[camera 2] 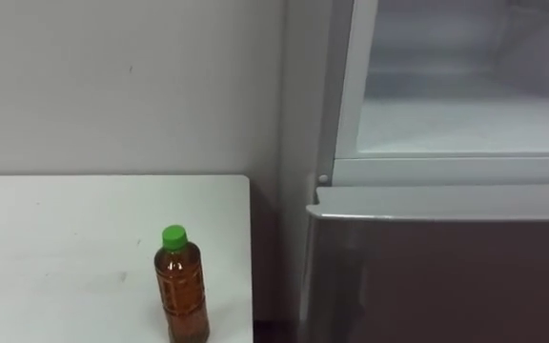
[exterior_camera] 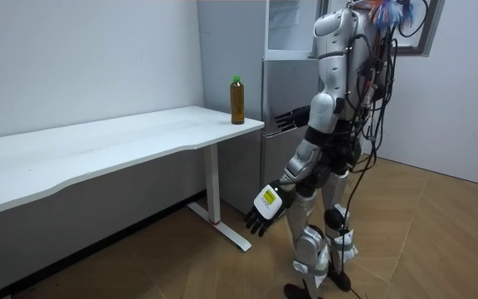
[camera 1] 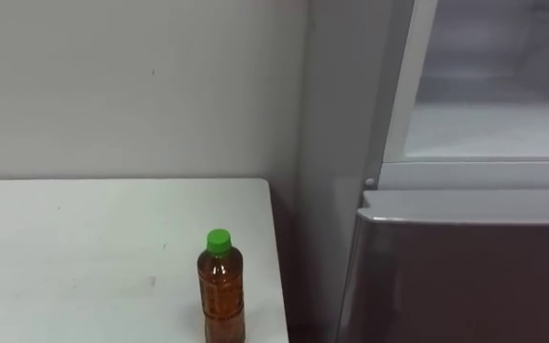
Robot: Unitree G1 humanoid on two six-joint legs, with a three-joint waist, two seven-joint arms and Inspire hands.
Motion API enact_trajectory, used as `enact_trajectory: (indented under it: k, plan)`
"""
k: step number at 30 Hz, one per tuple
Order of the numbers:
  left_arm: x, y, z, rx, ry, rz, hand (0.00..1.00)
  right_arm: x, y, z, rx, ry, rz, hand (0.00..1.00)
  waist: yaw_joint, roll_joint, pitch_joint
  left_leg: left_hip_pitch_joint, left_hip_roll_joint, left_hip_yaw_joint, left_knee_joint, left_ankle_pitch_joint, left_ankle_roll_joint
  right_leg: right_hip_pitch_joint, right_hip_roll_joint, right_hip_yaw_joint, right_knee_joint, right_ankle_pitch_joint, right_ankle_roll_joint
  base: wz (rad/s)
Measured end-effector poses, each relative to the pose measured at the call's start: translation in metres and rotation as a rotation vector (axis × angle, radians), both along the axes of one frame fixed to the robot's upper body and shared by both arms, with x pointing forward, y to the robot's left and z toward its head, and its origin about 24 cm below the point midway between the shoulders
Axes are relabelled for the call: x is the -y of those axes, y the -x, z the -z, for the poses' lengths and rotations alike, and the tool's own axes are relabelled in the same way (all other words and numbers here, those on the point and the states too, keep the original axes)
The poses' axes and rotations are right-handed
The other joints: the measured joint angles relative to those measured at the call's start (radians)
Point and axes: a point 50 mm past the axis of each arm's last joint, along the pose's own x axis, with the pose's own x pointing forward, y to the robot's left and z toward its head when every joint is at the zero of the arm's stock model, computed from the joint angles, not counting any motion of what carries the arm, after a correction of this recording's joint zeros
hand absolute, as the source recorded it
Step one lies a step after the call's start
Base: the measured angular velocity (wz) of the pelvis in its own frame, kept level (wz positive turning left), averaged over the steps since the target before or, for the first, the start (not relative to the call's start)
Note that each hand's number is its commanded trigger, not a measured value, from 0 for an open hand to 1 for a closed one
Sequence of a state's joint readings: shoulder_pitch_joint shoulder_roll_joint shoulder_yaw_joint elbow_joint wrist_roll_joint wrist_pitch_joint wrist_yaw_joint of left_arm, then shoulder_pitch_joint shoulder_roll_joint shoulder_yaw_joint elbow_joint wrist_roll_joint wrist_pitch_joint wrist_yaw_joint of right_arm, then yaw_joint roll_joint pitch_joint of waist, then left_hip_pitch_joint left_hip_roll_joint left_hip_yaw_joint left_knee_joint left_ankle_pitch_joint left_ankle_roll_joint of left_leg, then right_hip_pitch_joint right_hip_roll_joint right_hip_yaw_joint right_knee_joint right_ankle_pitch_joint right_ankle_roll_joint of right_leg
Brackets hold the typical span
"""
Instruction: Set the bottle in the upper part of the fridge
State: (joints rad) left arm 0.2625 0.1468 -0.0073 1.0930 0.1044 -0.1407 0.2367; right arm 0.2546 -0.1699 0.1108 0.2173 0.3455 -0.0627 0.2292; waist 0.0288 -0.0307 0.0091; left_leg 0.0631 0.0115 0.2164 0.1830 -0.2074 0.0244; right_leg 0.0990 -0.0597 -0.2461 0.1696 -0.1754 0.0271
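Judging from its look, we take the bottle [camera 1: 221,291] for thin clear plastic filled almost to the neck with amber drink. That would make it moderately heavy for its size, stiff enough while full, yet smooth and liable to slip or dent if squeezed hard. We would wrap the fingers round the middle of the body, below the shoulder, and leave the small green cap alone, since it offers too little to hold. It has a straight-sided body that narrows to a short neck, and the lower part seems faintly textured. It stands upright on the white table [camera 1: 84,238], close to the corner nearest the fridge. The upper compartment [camera 1: 489,129] is open and pale inside, above the closed grey lower door [camera 1: 465,272]. In the room view the robot stands by the fridge, its left hand [exterior_camera: 265,212] hanging low with fingers loosely spread and empty. Its right hand [exterior_camera: 280,121] is held forward at waist height, fingers stretched out, holding nothing.
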Motion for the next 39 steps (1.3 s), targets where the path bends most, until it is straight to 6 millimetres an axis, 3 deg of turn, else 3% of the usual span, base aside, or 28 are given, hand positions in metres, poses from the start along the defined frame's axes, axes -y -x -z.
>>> enact_trajectory:
  k: [5,9,16,20,25,31,39]
  plan:
    - [0.0,0.0,0.002,-0.035,-0.013,0.047,0.0,-0.002,-0.009,-0.019,0.07,0.021,-0.031,0.0,0.01,0.008,0.0066,-0.023,0.011,0.002,0.017,0.0,0.0,-0.021,0.0,0.0,0.016,0.003,-0.005,0.0]
    - [0.0,-0.002,0.002,-0.04,-0.015,0.046,0.0,-0.006,-0.013,-0.029,0.102,0.02,-0.034,0.0,0.019,0.013,0.0029,-0.037,0.01,0.003,0.027,0.003,0.0,-0.032,0.001,-0.001,0.018,0.006,-0.01,0.0]
    - [-0.002,-0.006,0.001,-0.042,-0.026,0.068,0.0,-0.004,-0.018,-0.046,0.143,0.051,-0.06,0.0,0.043,0.003,0.0009,-0.045,0.01,0.002,0.038,0.008,0.001,-0.045,0.0,-0.003,0.019,0.008,-0.013,0.0]
    - [-0.009,-0.002,0.0,-0.064,-0.057,0.082,0.0,-0.004,-0.018,-0.047,0.141,0.055,-0.059,0.0,0.052,-0.017,-0.0008,-0.053,0.012,-0.001,0.039,0.011,-0.001,-0.039,0.003,-0.007,0.02,0.011,-0.017,0.02]
    - [-0.009,-0.001,0.0,-0.065,-0.07,0.08,0.0,-0.002,-0.018,-0.047,0.142,0.07,-0.053,0.0,0.057,-0.017,-0.0006,-0.053,0.012,-0.004,0.042,0.011,0.0,-0.037,0.003,-0.007,0.02,0.011,-0.017,0.0]
    - [-0.009,-0.002,0.0,-0.066,-0.079,0.086,0.0,0.001,-0.024,-0.053,0.16,0.101,-0.064,0.0,0.058,-0.011,0.0065,-0.061,0.012,-0.005,0.05,0.011,0.0,-0.051,0.001,-0.003,0.037,0.005,-0.017,0.0]
    - [-0.009,-0.005,-0.001,-0.07,-0.098,0.148,0.0,0.004,-0.027,-0.058,0.17,0.123,-0.076,0.0,0.062,-0.024,0.0053,-0.072,0.012,-0.007,0.05,0.017,-0.001,-0.067,-0.001,-0.004,0.052,-0.001,-0.02,0.0]
